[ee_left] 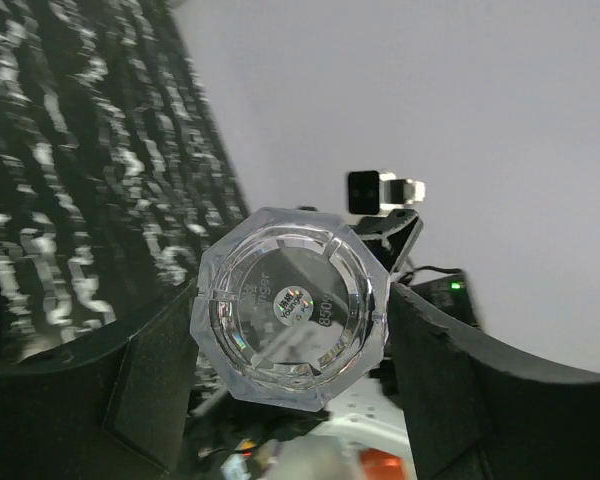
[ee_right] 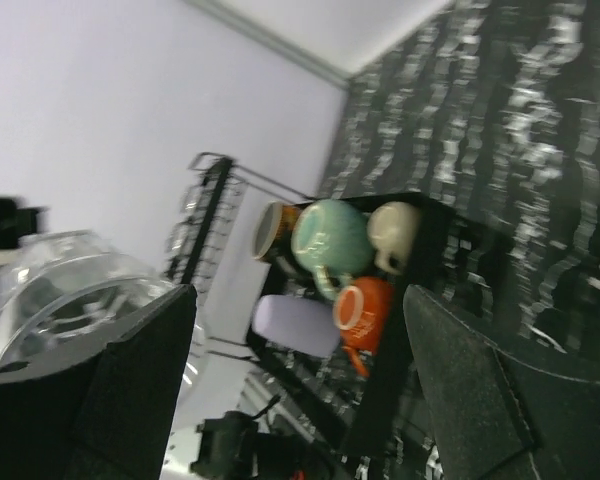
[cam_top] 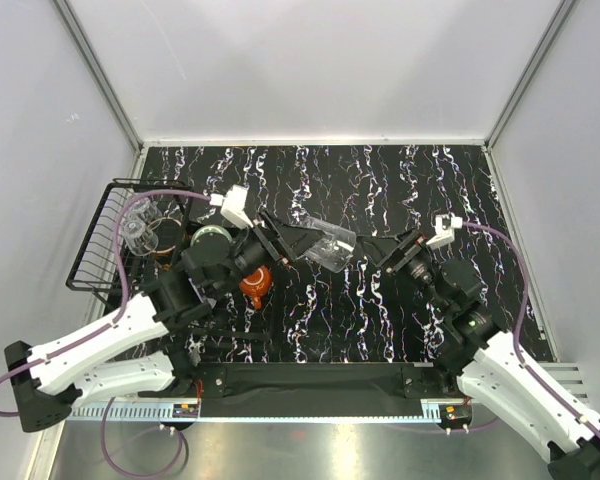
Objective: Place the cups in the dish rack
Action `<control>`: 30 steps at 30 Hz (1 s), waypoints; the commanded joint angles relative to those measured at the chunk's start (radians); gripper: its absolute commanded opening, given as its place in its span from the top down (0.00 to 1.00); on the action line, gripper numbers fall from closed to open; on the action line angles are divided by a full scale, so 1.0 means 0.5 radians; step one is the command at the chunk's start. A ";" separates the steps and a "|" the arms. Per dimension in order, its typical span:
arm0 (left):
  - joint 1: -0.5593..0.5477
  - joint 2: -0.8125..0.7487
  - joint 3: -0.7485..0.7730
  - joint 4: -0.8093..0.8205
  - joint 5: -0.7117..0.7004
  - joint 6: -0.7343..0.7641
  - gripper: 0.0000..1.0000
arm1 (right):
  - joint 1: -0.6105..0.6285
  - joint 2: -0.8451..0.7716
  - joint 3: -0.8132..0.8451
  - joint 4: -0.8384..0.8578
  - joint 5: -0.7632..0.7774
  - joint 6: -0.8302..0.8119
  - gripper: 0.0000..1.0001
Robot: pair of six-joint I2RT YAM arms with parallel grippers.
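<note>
My left gripper (cam_top: 302,242) is shut on a clear faceted glass (cam_top: 328,247) and holds it on its side above the middle of the table. In the left wrist view the glass base (ee_left: 290,305) fills the gap between my fingers (ee_left: 150,385). My right gripper (cam_top: 392,252) is open and empty, just right of the glass. The black wire dish rack (cam_top: 98,250) stands at the left. The right wrist view shows its tray holding a teal mug (ee_right: 330,235), a beige mug (ee_right: 395,230), a red cup (ee_right: 365,310), a lavender cup (ee_right: 295,325) and a copper-rimmed mug (ee_right: 270,230).
Clear glasses (cam_top: 140,230) sit in the rack's raised wire end. My left arm covers much of the rack's tray in the top view. White walls close in the black marbled table (cam_top: 380,180) on three sides. A black strip (cam_top: 310,378) runs along the near edge.
</note>
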 commanded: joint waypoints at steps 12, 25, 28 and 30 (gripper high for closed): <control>-0.009 -0.336 0.129 -1.604 -0.594 0.454 1.00 | 0.010 -0.207 0.325 -1.006 0.616 -0.156 0.08; -0.009 -0.370 -0.150 -2.142 -1.094 -0.018 1.00 | 0.013 -0.145 0.306 -0.966 0.570 -0.122 0.07; -0.009 -0.312 -0.181 -2.145 -1.168 -0.052 1.00 | 0.010 -0.157 0.313 -0.969 0.579 -0.131 0.07; -0.009 -0.278 -0.199 -2.099 -1.168 -0.049 1.00 | 0.010 -0.157 0.313 -0.969 0.579 -0.134 0.07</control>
